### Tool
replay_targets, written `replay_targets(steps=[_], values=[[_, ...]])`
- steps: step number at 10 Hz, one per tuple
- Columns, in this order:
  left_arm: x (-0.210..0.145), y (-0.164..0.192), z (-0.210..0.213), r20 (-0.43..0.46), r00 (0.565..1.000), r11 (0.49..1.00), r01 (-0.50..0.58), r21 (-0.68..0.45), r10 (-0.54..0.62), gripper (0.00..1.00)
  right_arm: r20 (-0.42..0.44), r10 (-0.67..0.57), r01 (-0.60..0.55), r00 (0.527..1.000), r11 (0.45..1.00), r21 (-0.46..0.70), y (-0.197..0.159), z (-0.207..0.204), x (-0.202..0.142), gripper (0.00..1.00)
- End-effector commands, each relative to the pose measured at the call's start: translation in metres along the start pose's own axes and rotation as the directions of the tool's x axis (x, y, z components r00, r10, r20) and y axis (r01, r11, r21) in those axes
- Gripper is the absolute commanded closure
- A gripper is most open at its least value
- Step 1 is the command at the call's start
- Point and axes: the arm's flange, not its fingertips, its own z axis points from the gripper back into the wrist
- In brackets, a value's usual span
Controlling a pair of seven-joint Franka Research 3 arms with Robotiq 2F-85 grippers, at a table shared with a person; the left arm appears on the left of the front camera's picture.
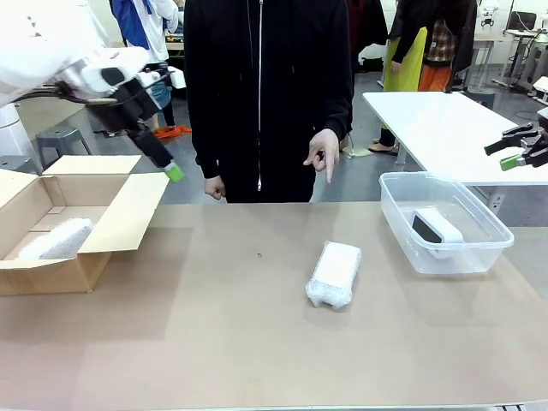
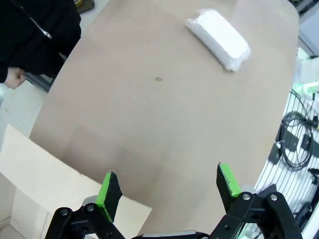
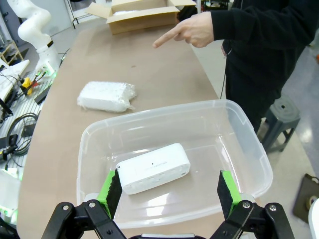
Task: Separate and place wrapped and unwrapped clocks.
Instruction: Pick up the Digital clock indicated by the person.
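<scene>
One wrapped clock (image 1: 334, 274) (image 2: 219, 39) (image 3: 107, 96), a white bubbly bundle, lies on the table's middle. Another wrapped clock (image 1: 56, 240) rests inside the open cardboard box (image 1: 51, 274) at the left. The unwrapped clock (image 1: 437, 231) (image 3: 153, 168), smooth and white with a dark face, lies in the clear plastic bin (image 1: 479, 253) (image 3: 249, 149) at the right. My left gripper (image 1: 169, 169) (image 2: 168, 186) hangs open above the box's right flap. My right gripper (image 1: 507, 154) (image 3: 169, 188) stands open and empty, above the bin's near edge in the right wrist view.
A person in black stands at the far side, one hand (image 1: 324, 154) (image 3: 192, 31) pointing down at the table, the other hand (image 1: 214, 187) at the far edge. The box flap (image 2: 40, 189) lies under my left gripper. A white table (image 1: 445, 128) stands behind the bin.
</scene>
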Motion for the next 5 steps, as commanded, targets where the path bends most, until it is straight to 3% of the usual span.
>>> replay_targets(steps=[1,5], values=[[0.032,-0.005,-0.012,-0.035,0.999,0.999,-0.029,0.041,0.031,0.00,0.007,0.001,-0.001,1.000,1.000,0.003,0.000,-0.002,0.000,0.00],[0.077,-0.021,-0.056,-0.039,0.999,1.000,-0.008,0.024,0.009,0.00,0.007,0.001,-0.001,1.000,1.000,0.003,0.000,-0.002,0.000,0.00]])
